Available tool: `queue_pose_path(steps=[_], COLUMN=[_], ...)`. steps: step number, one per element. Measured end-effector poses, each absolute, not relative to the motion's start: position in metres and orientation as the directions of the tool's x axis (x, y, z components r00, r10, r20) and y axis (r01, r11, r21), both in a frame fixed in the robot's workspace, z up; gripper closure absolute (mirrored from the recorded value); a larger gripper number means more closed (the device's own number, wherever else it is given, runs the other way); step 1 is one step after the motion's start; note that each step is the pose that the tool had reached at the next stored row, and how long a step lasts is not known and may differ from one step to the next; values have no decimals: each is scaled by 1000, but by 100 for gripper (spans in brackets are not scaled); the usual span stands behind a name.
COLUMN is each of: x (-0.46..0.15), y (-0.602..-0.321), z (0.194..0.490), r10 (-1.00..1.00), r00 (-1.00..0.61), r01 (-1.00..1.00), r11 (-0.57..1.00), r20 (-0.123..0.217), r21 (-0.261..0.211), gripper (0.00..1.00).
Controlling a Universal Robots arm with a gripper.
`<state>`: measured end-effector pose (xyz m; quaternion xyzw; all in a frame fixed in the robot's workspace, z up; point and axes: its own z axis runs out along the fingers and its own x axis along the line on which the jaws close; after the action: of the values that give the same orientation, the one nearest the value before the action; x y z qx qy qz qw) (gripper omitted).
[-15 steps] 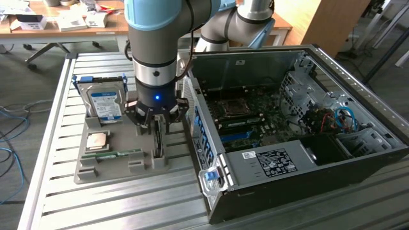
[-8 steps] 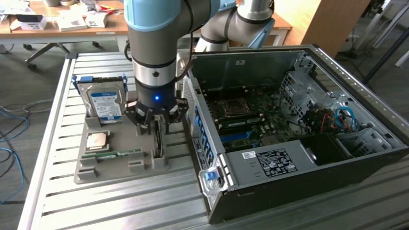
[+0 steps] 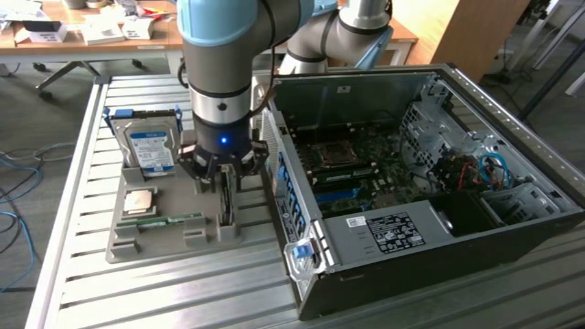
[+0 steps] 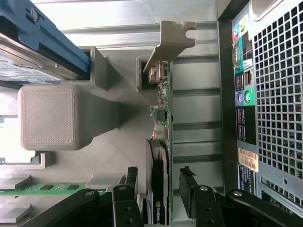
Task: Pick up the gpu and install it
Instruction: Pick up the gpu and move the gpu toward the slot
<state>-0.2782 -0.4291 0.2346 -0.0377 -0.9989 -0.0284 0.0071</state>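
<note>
one gpu (image 4: 163,118), edge-on, between two spread fingers (image 4: 131,184).

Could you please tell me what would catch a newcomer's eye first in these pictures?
The big arm's gripper hangs over a grey holder on the slatted table, its open fingers straddling the gpu, which stands edge-on in its slot. At the exterior view's right lies an open computer case with its board bared. A hard drive with a blue-white label stands at the holder's far end.
</note>
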Motion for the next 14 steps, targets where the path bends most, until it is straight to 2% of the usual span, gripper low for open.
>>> queue_pose_path(steps=[14], x=[-281], y=[-428], z=[231], r10=[75], r00=[-997], r01=[76], r11=[996], r20=[16], r21=[56], gripper=[51])
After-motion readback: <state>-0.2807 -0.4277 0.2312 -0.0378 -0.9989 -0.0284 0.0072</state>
